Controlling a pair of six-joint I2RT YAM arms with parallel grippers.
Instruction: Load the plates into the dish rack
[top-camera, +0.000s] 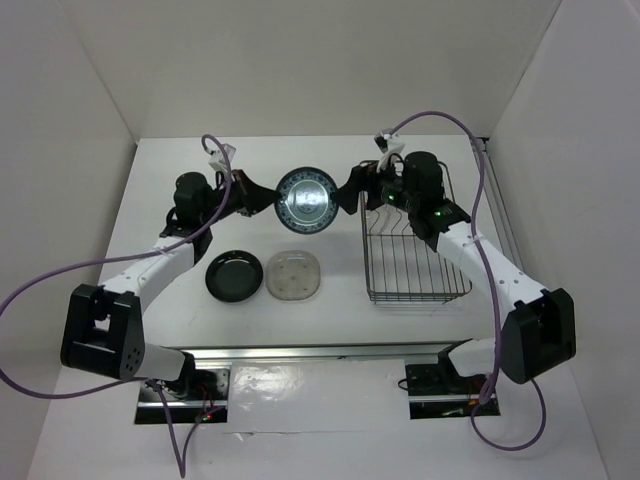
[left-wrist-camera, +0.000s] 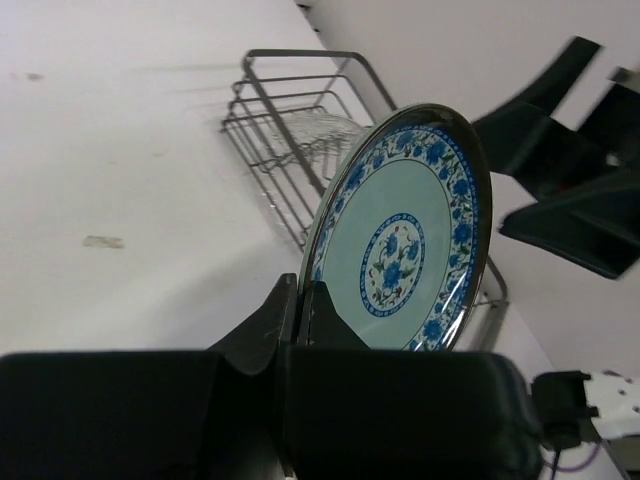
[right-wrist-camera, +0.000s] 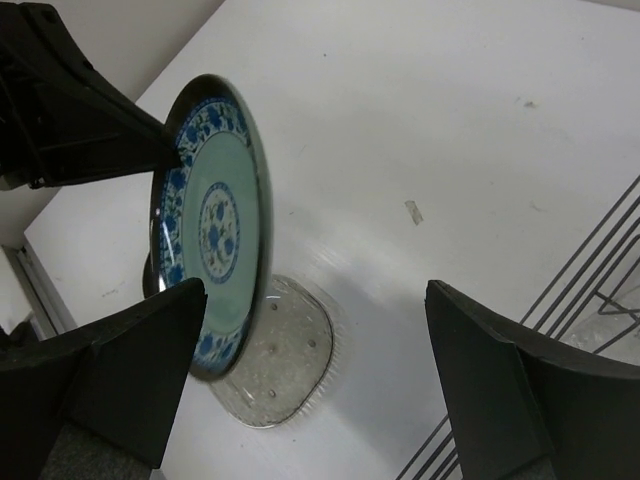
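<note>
While left hand (left-wrist-camera: 303, 302) pinches blue-green plate (left-wrist-camera: 410, 235), right hand (right-wrist-camera: 315, 305) gapes wide; left wrist reveals clear plate (left-wrist-camera: 322, 130) in dish rack (left-wrist-camera: 300, 52).

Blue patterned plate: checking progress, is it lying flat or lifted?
Lifted and tilted on edge. The left gripper is shut on its rim, holding the plate above the table; the right gripper stands open beside it.

Four plates: a blue-patterned plate (top-camera: 304, 199), a glossy black plate (top-camera: 234, 275) and a dotted translucent plate (top-camera: 293, 275), all left of the one dish rack (top-camera: 418, 270), plus a clear plate (left-wrist-camera: 325, 132) inside it. Two arms: left arm (top-camera: 150, 268), right arm (top-camera: 485, 262).
</note>
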